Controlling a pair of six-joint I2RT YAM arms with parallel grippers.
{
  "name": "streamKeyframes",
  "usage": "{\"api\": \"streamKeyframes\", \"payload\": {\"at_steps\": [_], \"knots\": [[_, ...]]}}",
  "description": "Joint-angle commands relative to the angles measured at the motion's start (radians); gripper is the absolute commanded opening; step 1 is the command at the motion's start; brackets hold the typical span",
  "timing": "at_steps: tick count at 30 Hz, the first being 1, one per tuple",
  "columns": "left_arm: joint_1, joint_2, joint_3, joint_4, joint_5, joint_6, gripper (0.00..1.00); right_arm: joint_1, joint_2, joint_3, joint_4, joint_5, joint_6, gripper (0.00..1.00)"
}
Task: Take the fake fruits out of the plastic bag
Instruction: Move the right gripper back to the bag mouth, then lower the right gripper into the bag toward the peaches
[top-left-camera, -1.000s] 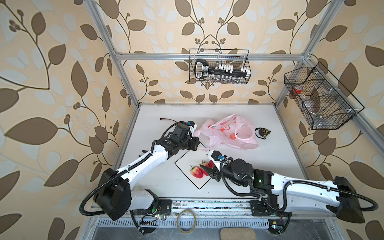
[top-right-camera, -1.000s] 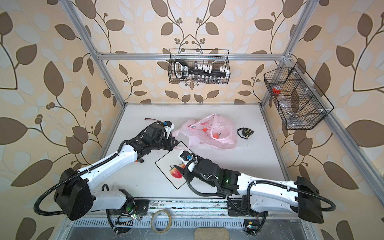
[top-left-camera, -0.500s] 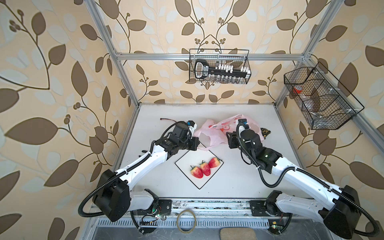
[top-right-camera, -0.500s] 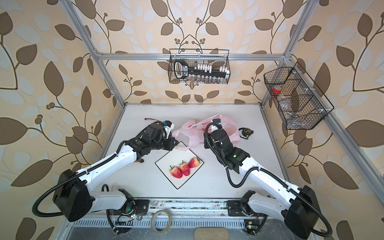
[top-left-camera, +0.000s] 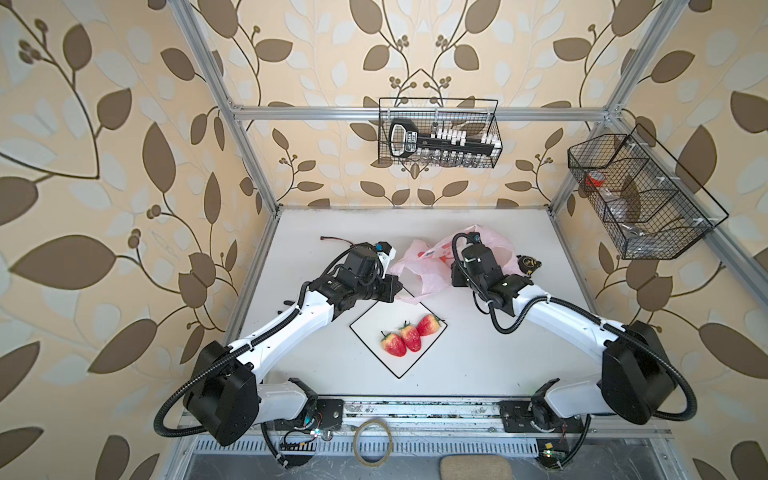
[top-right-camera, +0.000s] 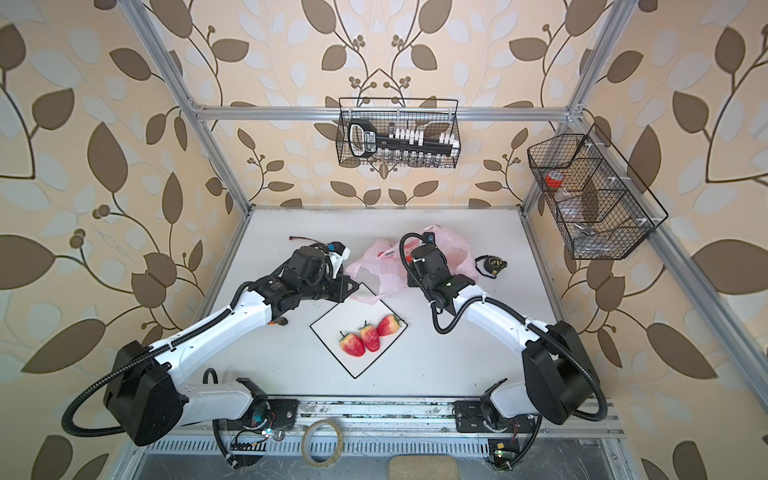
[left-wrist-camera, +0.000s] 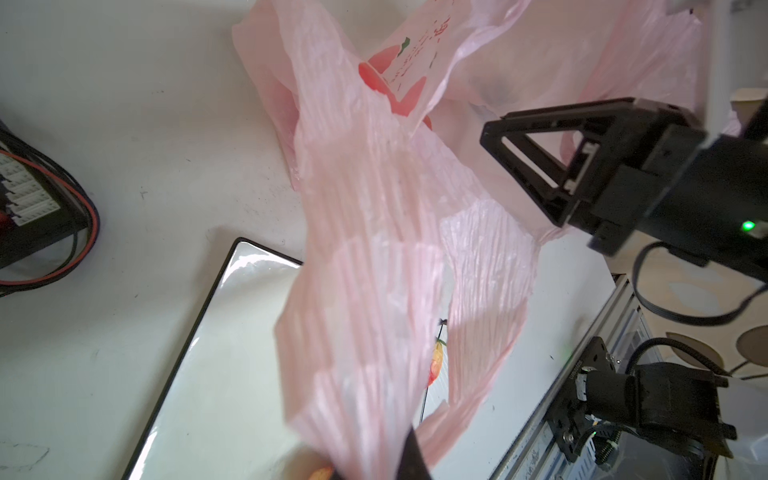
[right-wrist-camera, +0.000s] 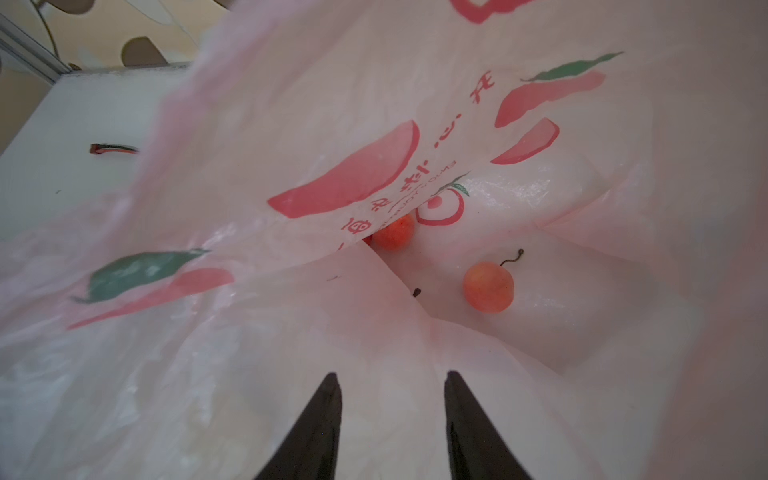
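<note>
Plastic bag (left-wrist-camera: 374, 249) clamped in left hand (top-left-camera: 396, 289); right hand (right-wrist-camera: 391, 374) half-parted inside, empty.

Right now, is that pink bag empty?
Not empty. The right wrist view looks into the plastic bag and shows two round fake fruits lying inside; three strawberries sit out on the plate.

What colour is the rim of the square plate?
Black, framing the white square plate; clearest in a top view.

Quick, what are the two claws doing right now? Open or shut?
Left claw: shut, pinching the plastic bag.
Right claw: open, holding nothing.
</note>
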Motion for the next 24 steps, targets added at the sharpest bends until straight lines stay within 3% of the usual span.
{"api": "streamKeyframes", "payload": {"at_steps": [1, 10, 24], "knots": [[0.002, -0.023, 0.027, -0.022, 0.042, 0.037, 0.00, -0.037, 0.067, 0.053, 0.019, -0.043, 0.057, 0.54], [-0.024, 0.000, 0.044, -0.080, 0.066, 0.073, 0.00, -0.152, 0.261, 0.163, 0.060, -0.238, 0.184, 0.62], [-0.023, -0.016, 0.060, -0.193, 0.074, 0.111, 0.00, -0.177, 0.280, 0.006, 0.027, -0.298, 0.093, 0.59]]}}
